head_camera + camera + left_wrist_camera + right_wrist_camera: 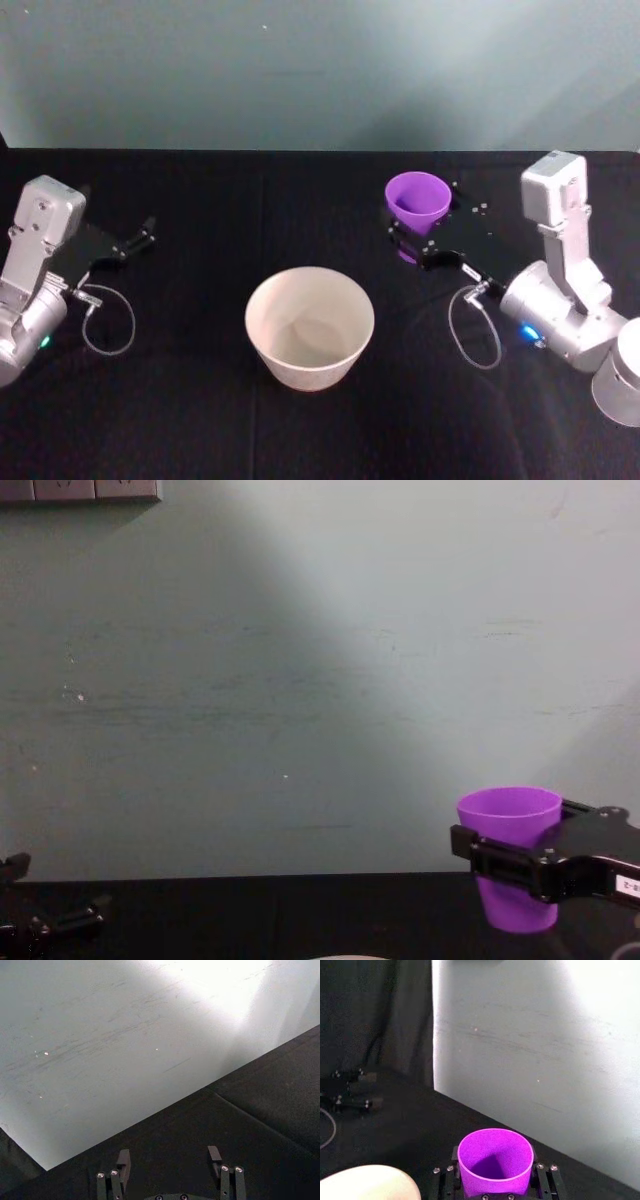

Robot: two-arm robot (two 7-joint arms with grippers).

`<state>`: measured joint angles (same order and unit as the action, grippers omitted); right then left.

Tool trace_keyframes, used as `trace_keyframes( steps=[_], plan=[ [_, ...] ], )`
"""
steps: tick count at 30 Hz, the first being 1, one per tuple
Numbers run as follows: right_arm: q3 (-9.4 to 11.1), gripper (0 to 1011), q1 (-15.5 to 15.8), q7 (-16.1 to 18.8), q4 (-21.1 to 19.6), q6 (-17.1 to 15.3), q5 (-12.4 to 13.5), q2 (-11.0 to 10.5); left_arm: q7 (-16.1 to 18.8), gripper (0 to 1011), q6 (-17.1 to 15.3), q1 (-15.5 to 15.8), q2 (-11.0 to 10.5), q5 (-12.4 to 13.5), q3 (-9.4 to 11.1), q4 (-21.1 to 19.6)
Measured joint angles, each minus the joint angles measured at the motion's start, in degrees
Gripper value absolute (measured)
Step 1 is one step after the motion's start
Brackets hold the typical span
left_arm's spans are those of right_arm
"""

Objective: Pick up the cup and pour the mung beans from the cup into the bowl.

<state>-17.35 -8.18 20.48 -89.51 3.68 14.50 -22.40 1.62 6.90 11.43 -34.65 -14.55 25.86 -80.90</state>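
While the right claw [495, 1185] pinches the purple cup [417, 200] to the right of and behind the white bowl [303, 368], and the left claw [170, 1160] sits spread at the left of the tabletop [200, 420], tipping before the cup overhangs the bowl would likely spill its contents short

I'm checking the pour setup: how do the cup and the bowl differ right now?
The cup is bright purple; the bowl is off-white. The cup is narrow and tapers downward; the bowl is much wider. The cup is clamped in the right claw, farther back on the right; the bowl stands free at the middle of the black table. Both are upright, mouths up. The left claw sits open at the left.
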Motion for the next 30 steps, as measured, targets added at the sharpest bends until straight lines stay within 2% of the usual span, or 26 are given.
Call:
trace_keyframes(
  steps=[1,3,6,9,12,15,16,22,30],
  plan=[
    [-0.2,739,-0.1,-0.1,-0.2,-0.2,-0.7,-0.1,0.0,1000,0.0,0.0,0.0,0.0,0.0,0.0],
    [-1.4,739,-0.7,-0.7,-1.5,-1.3,-4.1,-0.8,0.0,1000,0.0,0.0,0.0,0.0,0.0,0.0],
    [-2.4,739,-1.2,-1.1,-2.2,-2.3,-6.9,-1.3,0.0,1000,0.0,0.0,0.0,0.0,0.0,0.0],
    [-3.9,739,-1.9,-1.8,-3.5,-3.9,-11.5,-1.9,0.0,1000,0.0,0.0,0.0,0.0,0.0,0.0],
    [-4.9,739,-2.3,-2.2,-4.2,-4.9,-14.2,-2.3,0.0,1000,0.0,0.0,0.0,0.0,0.0,0.0],
    [-6.6,739,-2.9,-2.7,-5.2,-6.4,-18.9,-2.9,0.0,1000,0.0,0.0,0.0,0.0,0.0,0.0],
    [-6.6,739,-2.9,-2.7,-5.2,-6.4,-18.9,-2.9,0.0,1000,0.0,0.0,0.0,0.0,0.0,0.0],
    [-9.2,739,-3.8,-2.8,-6.8,-8.4,-25.9,-3.6,0.0,1000,0.0,0.0,0.0,0.0,0.0,0.0],
    [-11.3,739,-4.4,-2.6,-7.8,-9.1,-31.6,-3.7,0.0,1000,0.0,0.0,0.0,0.0,0.0,0.0]
  ],
)
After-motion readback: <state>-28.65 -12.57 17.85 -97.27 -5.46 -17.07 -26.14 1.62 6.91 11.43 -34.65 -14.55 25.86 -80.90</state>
